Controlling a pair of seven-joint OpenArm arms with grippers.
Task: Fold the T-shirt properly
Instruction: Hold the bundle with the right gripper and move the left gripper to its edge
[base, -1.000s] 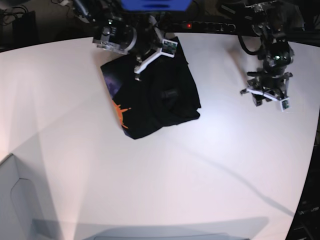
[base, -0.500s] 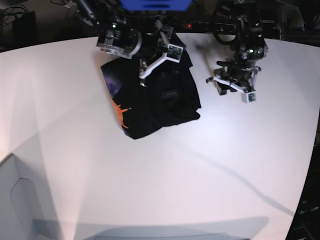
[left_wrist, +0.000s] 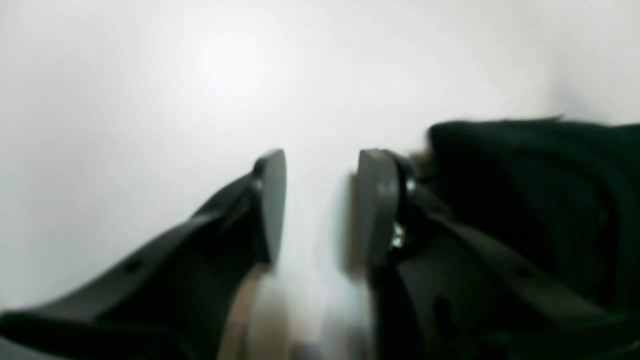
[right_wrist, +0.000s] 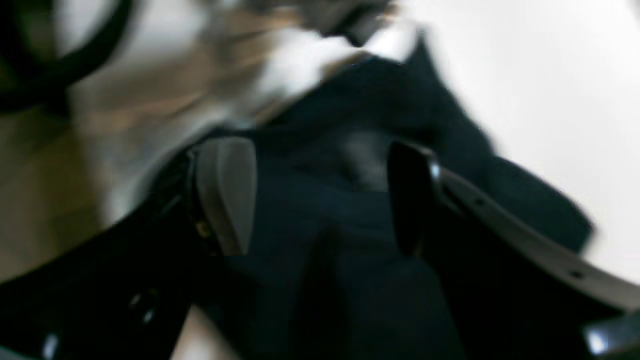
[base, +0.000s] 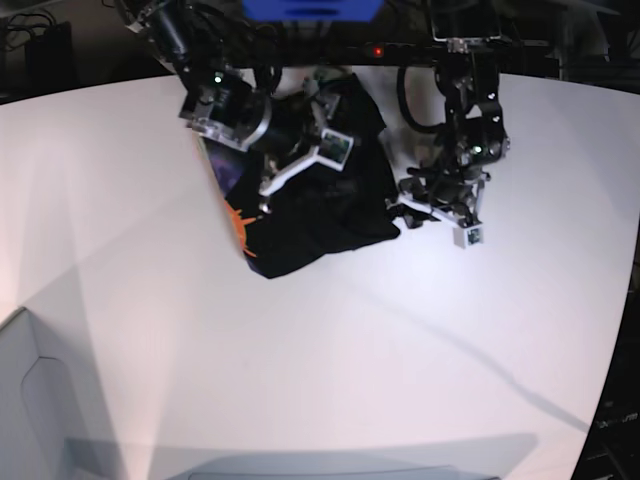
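T-shirt (base: 320, 205) bunched on table (base: 400, 350), right gripper (right_wrist: 320, 195) spread above it, left gripper (left_wrist: 320, 205) parted, empty

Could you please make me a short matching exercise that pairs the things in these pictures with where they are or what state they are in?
Things:
1. black cloth T-shirt
2. left gripper
3. right gripper
4. white table

States:
A. fingers spread wide above the dark cloth
B. lying bunched, orange print at one edge
C. fingers parted over bare surface, just beside the cloth's edge
D. bare and pale, carrying everything

Pairs: 1-B, 2-C, 3-A, 4-D
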